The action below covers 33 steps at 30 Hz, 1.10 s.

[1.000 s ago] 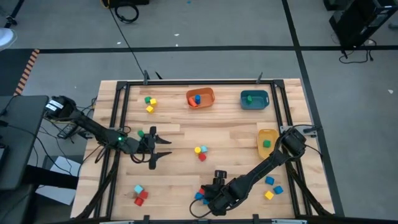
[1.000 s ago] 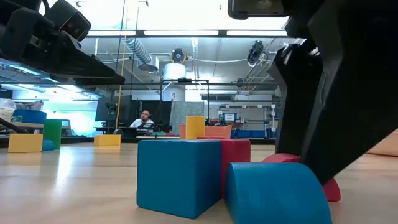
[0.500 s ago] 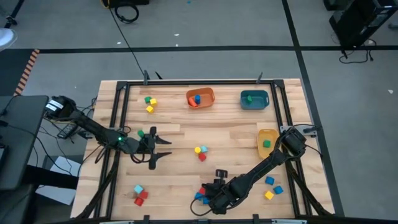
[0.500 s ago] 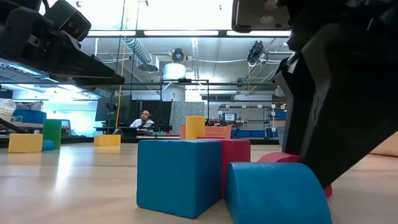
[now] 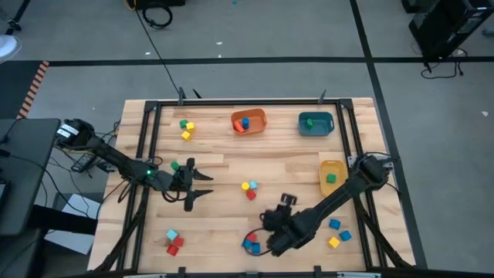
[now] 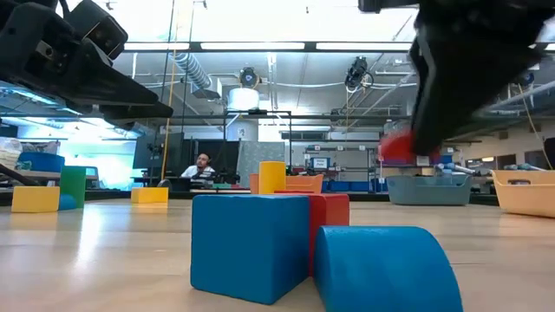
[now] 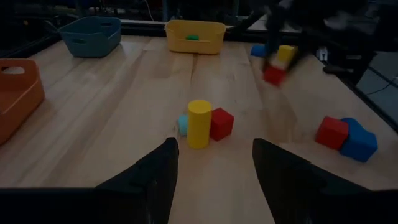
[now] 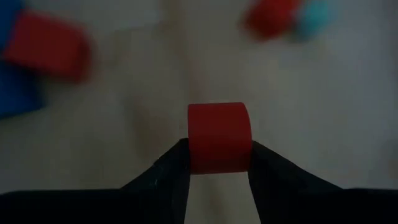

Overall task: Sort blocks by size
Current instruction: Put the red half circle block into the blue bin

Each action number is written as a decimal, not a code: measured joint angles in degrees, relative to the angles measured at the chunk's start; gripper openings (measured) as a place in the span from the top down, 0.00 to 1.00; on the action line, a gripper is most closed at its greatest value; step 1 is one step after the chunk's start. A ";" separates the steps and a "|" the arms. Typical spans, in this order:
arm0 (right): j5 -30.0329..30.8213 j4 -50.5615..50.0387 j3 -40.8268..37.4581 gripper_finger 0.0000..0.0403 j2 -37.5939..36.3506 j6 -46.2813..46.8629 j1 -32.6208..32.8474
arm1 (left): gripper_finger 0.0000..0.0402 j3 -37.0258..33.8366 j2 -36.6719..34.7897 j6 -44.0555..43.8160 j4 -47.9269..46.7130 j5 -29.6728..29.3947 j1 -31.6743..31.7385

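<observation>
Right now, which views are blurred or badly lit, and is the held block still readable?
Right wrist view: the red block between the right gripper fingers is sharp, background blocks smeared. Left wrist view: the right arm and its block are motion-blurred, edges dark. Low view: bright ceiling glare, the blue block up close sharp, the carried block blurred. High view: evenly lit, sharp.

In the right wrist view, the wooden table (image 8: 124, 124) behind the small red block (image 8: 219, 137) is blurred: a red shape (image 8: 46, 45) and a blue shape (image 8: 15, 93) beside it are cut off by the frame edge, and a red and light-blue pair (image 8: 289, 15) cannot be resolved. In the left wrist view, the right arm (image 7: 311, 25) and its red block (image 7: 274, 73) are motion-smeared. In the low view, the large blue cube (image 6: 250, 244) hides most of the red cube (image 6: 328, 227) behind it.
</observation>
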 joint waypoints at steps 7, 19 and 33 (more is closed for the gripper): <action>10.67 -15.06 -2.75 0.64 -10.49 4.74 -3.28 | 0.47 0.00 0.00 0.00 0.08 0.57 0.01; 11.43 -14.80 -28.87 0.64 -38.09 10.61 -25.45 | 0.47 0.00 0.00 0.23 0.08 0.57 0.01; 1.81 16.28 -45.98 0.64 -50.66 -7.39 -61.49 | 0.47 0.00 0.00 0.68 0.04 0.37 0.04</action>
